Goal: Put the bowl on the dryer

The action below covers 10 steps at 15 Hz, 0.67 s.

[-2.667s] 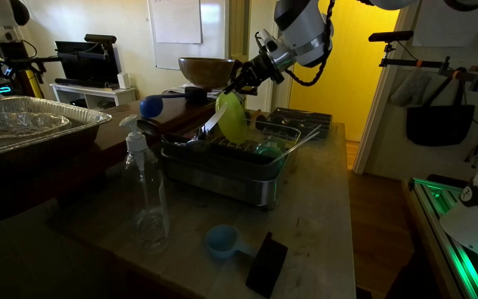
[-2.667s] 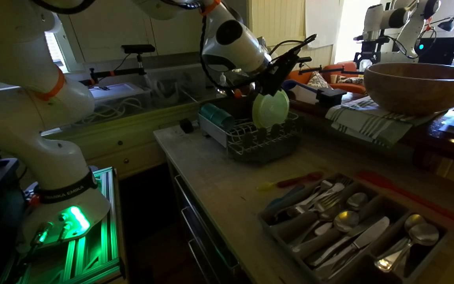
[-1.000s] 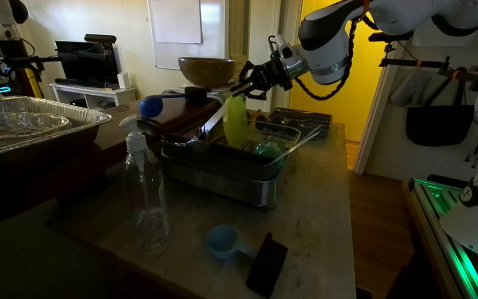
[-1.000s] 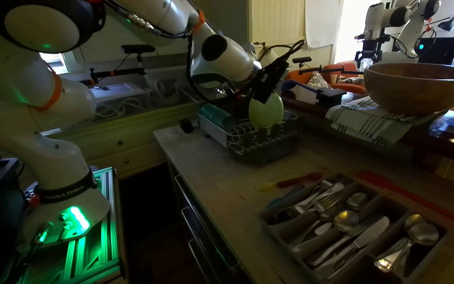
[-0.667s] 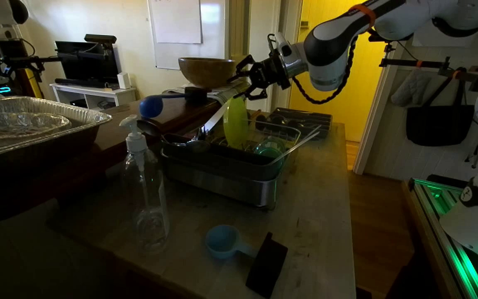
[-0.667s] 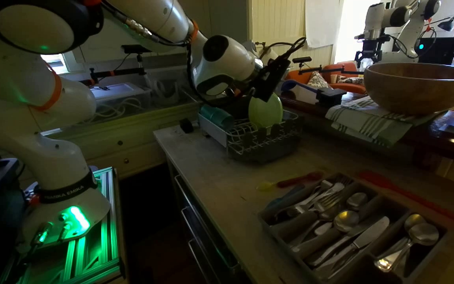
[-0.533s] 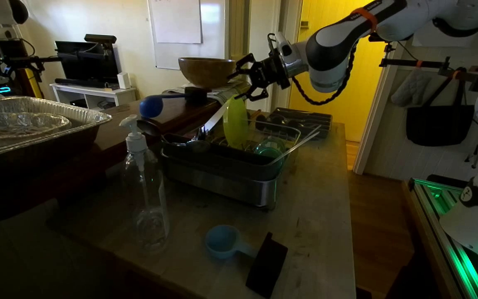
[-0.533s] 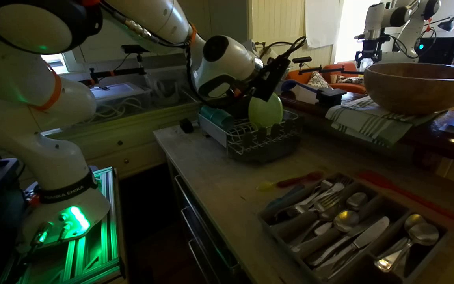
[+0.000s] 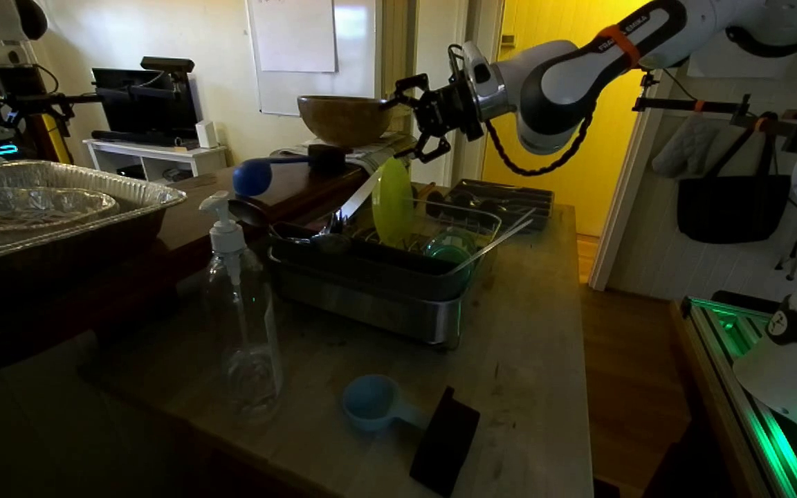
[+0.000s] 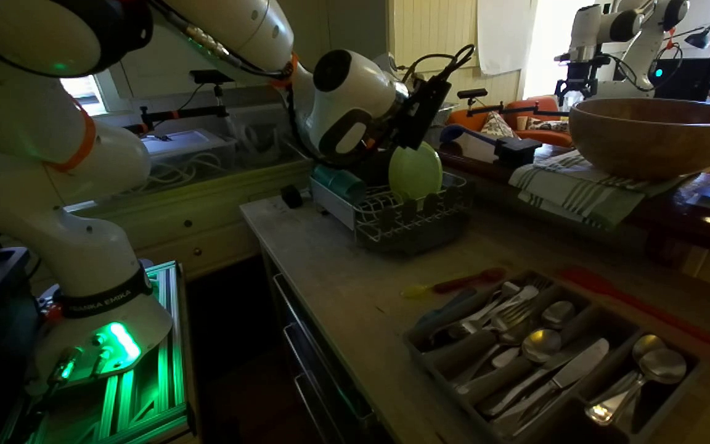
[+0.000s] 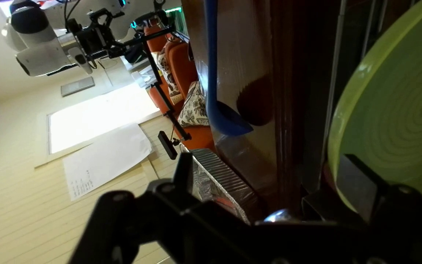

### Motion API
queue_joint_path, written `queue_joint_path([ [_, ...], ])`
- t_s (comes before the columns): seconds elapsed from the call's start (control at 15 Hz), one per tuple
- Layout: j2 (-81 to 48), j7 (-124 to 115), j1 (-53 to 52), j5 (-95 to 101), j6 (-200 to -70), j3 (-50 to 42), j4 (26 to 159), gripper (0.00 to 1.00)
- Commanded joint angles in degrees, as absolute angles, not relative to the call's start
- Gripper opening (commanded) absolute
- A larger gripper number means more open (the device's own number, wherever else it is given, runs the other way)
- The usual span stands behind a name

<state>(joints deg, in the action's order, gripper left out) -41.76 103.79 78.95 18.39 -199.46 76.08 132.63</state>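
The lime-green bowl stands on edge, nearly upright, among the wires of the dryer, as both exterior views show. In an exterior view the dryer's silvery side panel is visible, with the bowl towards its far end. My gripper is open just above the bowl's top edge, its fingers wide apart with nothing between them. In the wrist view the bowl fills the right side, and one finger pad overlaps its rim. Whether that finger touches the bowl I cannot tell.
A teal glass lies in the dryer, and a knife sticks up beside the bowl. The wide brown bowl stands on the raised counter behind. A cutlery tray, pump bottle and blue scoop stand around.
The bowl has gone from tilted to nearly upright in the dryer. My gripper has then spread its fingers, let go of the bowl and risen slightly, while the bowl stays put.
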Motion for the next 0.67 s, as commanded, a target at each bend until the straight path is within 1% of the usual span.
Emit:
queue_joint_path([
  [0.0, -37.28, 95.2, 80.16, 24.58, -201.73, 75.71, 132.93, 1.0],
  [0.27, -32.79, 88.11, 80.81, 27.96, -204.17, 74.99, 132.32, 1.0],
  [0.53, -27.89, 79.4, 82.45, 29.46, -203.57, 75.52, 132.39, 1.0],
  [0.6, -28.72, 83.04, 84.21, 24.38, -202.22, 78.61, 133.11, 1.0],
])
